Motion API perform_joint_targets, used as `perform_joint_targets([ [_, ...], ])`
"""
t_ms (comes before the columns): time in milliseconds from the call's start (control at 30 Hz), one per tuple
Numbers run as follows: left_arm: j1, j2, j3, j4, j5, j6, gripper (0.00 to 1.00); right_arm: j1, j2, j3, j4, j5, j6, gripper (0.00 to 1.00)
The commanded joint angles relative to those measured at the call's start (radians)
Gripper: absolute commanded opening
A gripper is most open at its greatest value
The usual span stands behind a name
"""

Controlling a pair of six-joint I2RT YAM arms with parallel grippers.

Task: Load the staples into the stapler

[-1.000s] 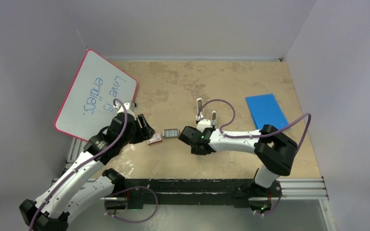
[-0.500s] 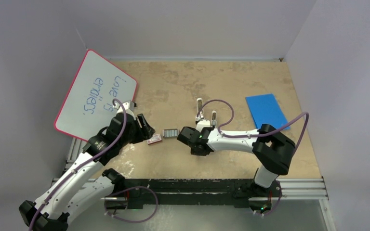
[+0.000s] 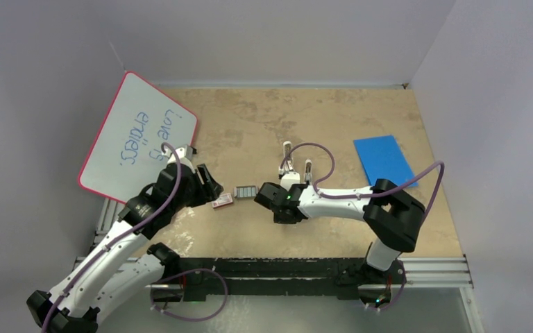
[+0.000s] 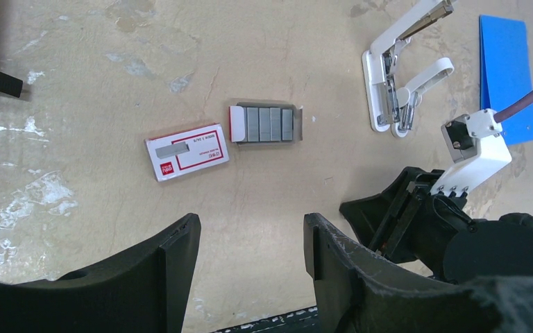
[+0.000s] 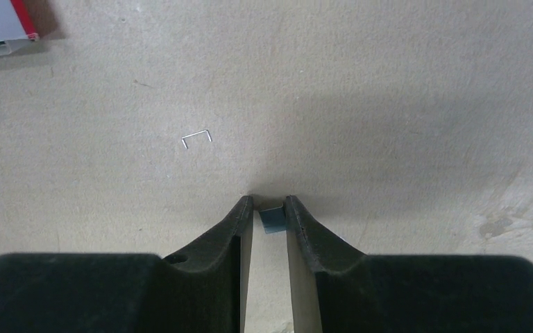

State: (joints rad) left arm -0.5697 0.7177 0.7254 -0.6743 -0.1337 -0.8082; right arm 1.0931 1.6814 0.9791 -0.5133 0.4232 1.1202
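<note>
**A:** What's nearest us?

**B:** The right claw (image 5: 269, 202), low over the desk (image 4: 319, 41). Its jaws are drawn narrow and pinch what looks like a short strip (image 5: 272, 220) of staples right at the tips. One loose staple (image 5: 196, 139) lies on the desk close by.

**A:** And the left claw (image 4: 250, 225)?

**B:** It's wide and holds nothing, hovering at the near left.

**A:** Where's the main supply?

**B:** The staples (image 4: 264, 123) sit in their little tray between the two claws. The red-and-white box (image 4: 187, 151) is just beside them, on the left.

**A:** How will they handle?

**B:** I'd say they're light, slick and brittle. The strips are only lightly bonded, so too hard a squeeze or a twist could snap one apart. It's best to hold a strip across its flat sides near the middle, with the legs pointing down.

**A:** And the stapler (image 4: 375, 83)?

**B:** It's a bit farther back, just beyond the right claw, lying hinged open with its metal channel exposed. It's light plastic, so it would probably skid when a strip is pushed in. The free claw could steady its base.

**A:** Anything behind that?

**B:** There's a blue sheet (image 4: 505, 69) at the far right and a whiteboard (image 3: 139, 135) at the far left.
</note>
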Motion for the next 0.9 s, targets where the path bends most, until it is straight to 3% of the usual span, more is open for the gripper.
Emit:
perform_joint_targets([
  [0,0.004,-0.017,0.008,0.028,0.003,0.012,0.56,0.005,-0.023,-0.019,0.039,-0.008,-0.034,0.26],
  [867,0.005,-0.011,0.008,0.027,0.003,0.012,0.56,0.004,-0.053,-0.059,0.068,-0.032,-0.201,0.26],
])
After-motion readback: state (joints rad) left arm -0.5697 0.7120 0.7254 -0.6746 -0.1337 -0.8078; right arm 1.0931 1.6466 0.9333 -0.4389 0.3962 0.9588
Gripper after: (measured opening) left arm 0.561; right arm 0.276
